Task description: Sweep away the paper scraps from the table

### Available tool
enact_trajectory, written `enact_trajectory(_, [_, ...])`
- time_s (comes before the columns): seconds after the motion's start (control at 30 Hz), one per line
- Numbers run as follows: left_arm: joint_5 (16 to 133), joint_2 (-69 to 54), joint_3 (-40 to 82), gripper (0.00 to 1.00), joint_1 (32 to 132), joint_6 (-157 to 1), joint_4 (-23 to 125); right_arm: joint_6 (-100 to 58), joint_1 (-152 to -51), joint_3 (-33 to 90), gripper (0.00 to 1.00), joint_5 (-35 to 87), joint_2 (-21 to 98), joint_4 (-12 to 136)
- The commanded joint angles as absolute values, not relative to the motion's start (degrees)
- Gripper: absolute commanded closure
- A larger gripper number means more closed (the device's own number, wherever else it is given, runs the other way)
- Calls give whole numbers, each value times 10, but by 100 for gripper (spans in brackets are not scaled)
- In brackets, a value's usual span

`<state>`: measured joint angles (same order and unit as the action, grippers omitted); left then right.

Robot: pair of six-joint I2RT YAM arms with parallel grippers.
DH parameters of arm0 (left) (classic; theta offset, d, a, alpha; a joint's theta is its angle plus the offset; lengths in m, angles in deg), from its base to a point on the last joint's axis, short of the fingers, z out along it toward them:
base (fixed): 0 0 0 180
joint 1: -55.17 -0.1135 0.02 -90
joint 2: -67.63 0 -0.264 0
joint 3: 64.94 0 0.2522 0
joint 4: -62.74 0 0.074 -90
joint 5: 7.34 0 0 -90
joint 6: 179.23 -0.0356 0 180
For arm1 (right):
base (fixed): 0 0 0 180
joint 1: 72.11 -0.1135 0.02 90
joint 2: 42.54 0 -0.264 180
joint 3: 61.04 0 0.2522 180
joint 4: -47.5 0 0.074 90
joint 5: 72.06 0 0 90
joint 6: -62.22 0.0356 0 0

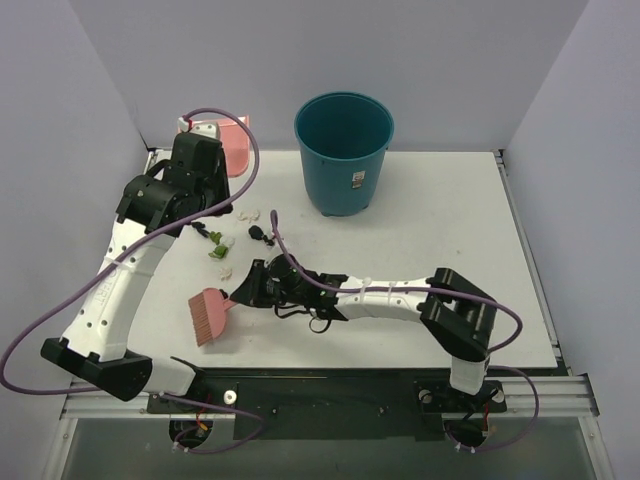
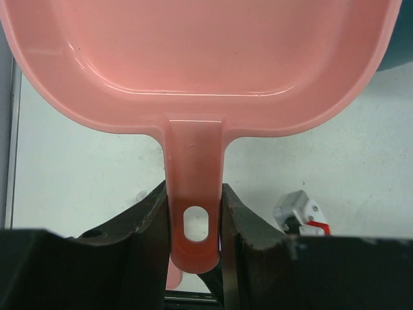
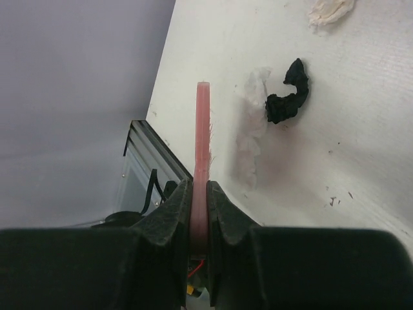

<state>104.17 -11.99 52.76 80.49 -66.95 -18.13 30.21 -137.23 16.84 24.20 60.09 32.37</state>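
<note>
Looking down from the top camera first, I see the left gripper (image 1: 207, 140) at the far left corner of the table (image 1: 430, 230), clamped on the pink dustpan (image 1: 236, 148), which sits by the back edge, beside the teal bin (image 1: 343, 150). The paper scraps (image 1: 222, 245), black, green and white bits, lie scattered on the left half of the table, between the left arm and the right gripper (image 1: 243, 292). That gripper reaches across from the right and holds the pink brush (image 1: 209, 315), whose head sits just near-left of the scraps. On the left wrist camera, the left gripper (image 2: 193, 216) has its fingers (image 2: 151, 236) pressed against both sides of the dustpan (image 2: 193, 58) handle, the pan raised off the white table (image 2: 77, 168). On the right wrist camera, the right gripper (image 3: 199, 206) is pinched narrow on the brush (image 3: 202, 135), seen edge-on. Beyond it, one black scrap (image 3: 287, 100) and one white scrap (image 3: 329, 10) rest on the table (image 3: 361, 168), apart from the brush.
</note>
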Motion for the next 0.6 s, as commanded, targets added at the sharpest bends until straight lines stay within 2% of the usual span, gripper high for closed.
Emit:
enact_trajectory(0.0, [1021, -95, 511, 100, 799, -661, -161, 310, -1379, 225, 100, 249, 648, 273])
enact_trajectory(0.23, [1000, -85, 485, 100, 797, -671, -156, 261, -1367, 221, 100, 181, 649, 360])
enact_trajectory(0.57, [936, -70, 425, 100, 797, -680, -124, 235, -1273, 21, 100, 121, 468, 392])
